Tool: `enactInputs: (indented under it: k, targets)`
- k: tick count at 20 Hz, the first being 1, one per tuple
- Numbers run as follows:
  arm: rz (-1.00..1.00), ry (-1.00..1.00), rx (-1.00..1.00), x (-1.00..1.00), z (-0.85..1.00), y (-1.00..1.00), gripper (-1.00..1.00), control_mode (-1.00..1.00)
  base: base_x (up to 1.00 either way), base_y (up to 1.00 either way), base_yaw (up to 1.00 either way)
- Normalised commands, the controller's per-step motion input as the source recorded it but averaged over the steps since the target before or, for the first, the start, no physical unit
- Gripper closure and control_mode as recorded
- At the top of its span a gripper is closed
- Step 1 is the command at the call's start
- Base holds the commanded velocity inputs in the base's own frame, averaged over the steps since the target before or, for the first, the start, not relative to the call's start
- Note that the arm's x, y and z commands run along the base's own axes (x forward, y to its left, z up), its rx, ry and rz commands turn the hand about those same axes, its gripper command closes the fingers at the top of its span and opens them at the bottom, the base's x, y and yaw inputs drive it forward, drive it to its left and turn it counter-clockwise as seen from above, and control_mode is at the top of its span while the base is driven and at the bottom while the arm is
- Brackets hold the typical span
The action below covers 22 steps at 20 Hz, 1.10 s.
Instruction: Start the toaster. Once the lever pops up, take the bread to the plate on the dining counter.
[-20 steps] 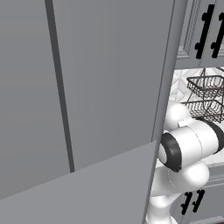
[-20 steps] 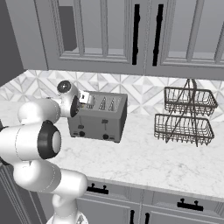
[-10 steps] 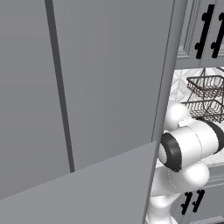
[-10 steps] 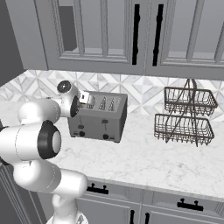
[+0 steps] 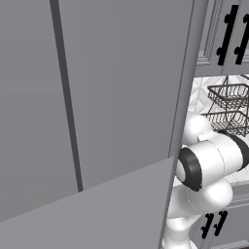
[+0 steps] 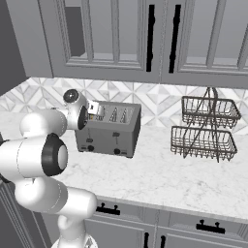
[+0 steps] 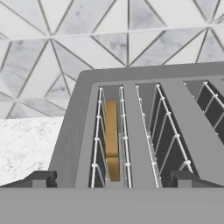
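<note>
Bread: a tan-brown slice (image 7: 112,139) standing on edge, sunk down in the leftmost slot of the toaster as the hand view shows it, between that slot's white wire guides; its top edge sits below the slot's rim
Toaster: a matte grey box (image 6: 112,131) with rounded edges and several slots on top, standing on the white marble counter (image 6: 160,177) against the tiled wall; its front face carries small dark knobs near the bottom
Toaster in hand view: the grey top (image 7: 144,131) runs away from the camera, with further slots to the right of the one holding the bread
Gripper: the hand (image 6: 92,109) hovers just above the toaster's left end in the right base view, aimed along the top; its two dark fingertips (image 7: 41,178) stand wide apart, one at either side of the slots, holding nothing
Bread to gripper: the slice lies ahead of the hand and between the lines of the two fingertips, about midway, not touched by either
Wire basket rack: a dark two-tier rack (image 6: 207,128) stands on the same counter, well apart to the toaster's right
Wall: a backsplash of grey and white triangular tiles (image 7: 65,48) behind the toaster
Cabinets: grey upper doors with black handles (image 6: 150,36) above the counter; drawers with black pulls (image 6: 107,210) below it
Left base view: a tall grey panel (image 5: 97,107) close to the camera, the white arm (image 5: 206,165) to its right
</note>
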Motion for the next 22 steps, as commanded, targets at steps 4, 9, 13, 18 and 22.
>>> enactInputs:
  k: [4,9,13,18,22]
  targets:
    - [0.0,0.0,0.0,0.0,0.0,0.0,-1.0,-1.0,0.0,0.0,0.0]
    - [0.0,0.0,0.0,0.0,0.0,0.0,-1.0,-1.0,0.0,0.0,0.0]
    - [0.0,0.0,0.0,0.0,0.0,0.0,-1.0,-1.0,0.0,0.0,0.0]
    - [0.0,0.0,0.0,0.0,0.0,0.0,-1.0,-1.0,0.0,0.0,0.0]
    - [0.0,0.0,0.0,0.0,0.0,0.0,-1.0,-1.0,0.0,0.0,0.0]
